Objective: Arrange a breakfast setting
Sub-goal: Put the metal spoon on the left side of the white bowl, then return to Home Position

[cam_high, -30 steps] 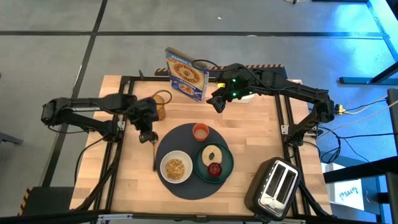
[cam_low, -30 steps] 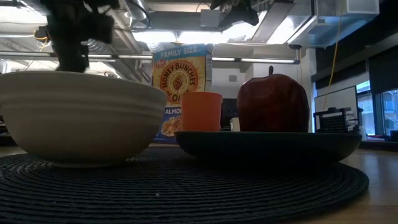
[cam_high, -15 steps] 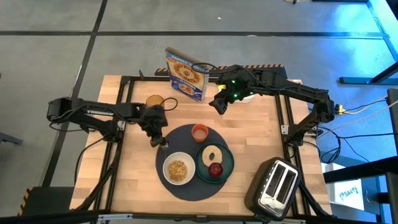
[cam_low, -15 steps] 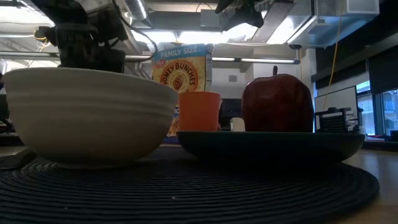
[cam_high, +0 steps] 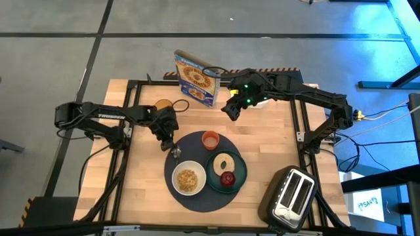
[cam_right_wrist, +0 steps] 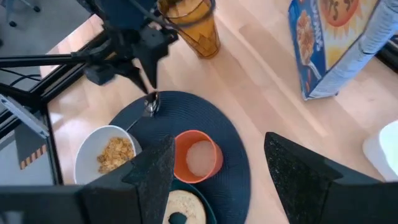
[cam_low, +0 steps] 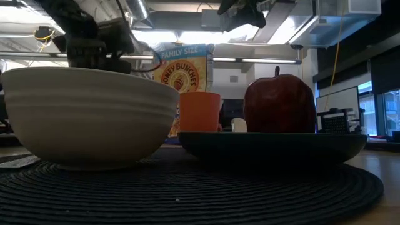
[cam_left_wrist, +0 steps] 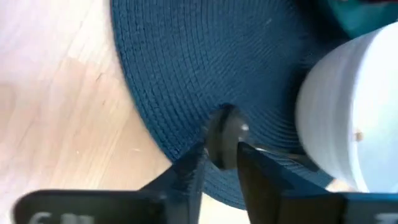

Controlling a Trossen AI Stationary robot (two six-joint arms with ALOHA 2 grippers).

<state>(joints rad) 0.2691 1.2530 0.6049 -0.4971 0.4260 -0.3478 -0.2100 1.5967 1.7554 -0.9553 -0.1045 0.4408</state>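
Note:
A round dark grey mat (cam_high: 197, 151) lies at the table's middle. On it stand a white bowl (cam_high: 188, 178) with brown cereal (cam_high: 187, 177), a small orange cup (cam_high: 210, 139) and a dark green plate (cam_high: 237, 169) with a bagel (cam_high: 226, 160) and a red apple (cam_high: 227, 177). My left gripper (cam_high: 172, 147) is over the mat's far left edge, opening to let go of a metal spoon (cam_right_wrist: 149, 107). My right gripper (cam_high: 230, 109) hangs open and empty above the table's far middle, beside the cereal box. My left gripper has the spoon's rounded bowl end (cam_left_wrist: 224, 132) between its two opening fingers (cam_left_wrist: 189, 168), coming from above and pointing down. The thin handle (cam_right_wrist: 132, 123) runs from there over the mat toward the white bowl. Whether the handle rests on the mat I cannot tell.
A cereal box (cam_high: 195, 78) stands at the far edge, with an amber glass (cam_high: 163, 106) to its left. A black-and-silver toaster (cam_high: 292, 195) sits at the near right corner. Bare wood shows left and right of the mat.
My left gripper has moved toward the table's right edge, from beside the mat's left rim to over the mat's far left edge, carrying the spoon with it. The spoon's handle now points toward the white bowl.

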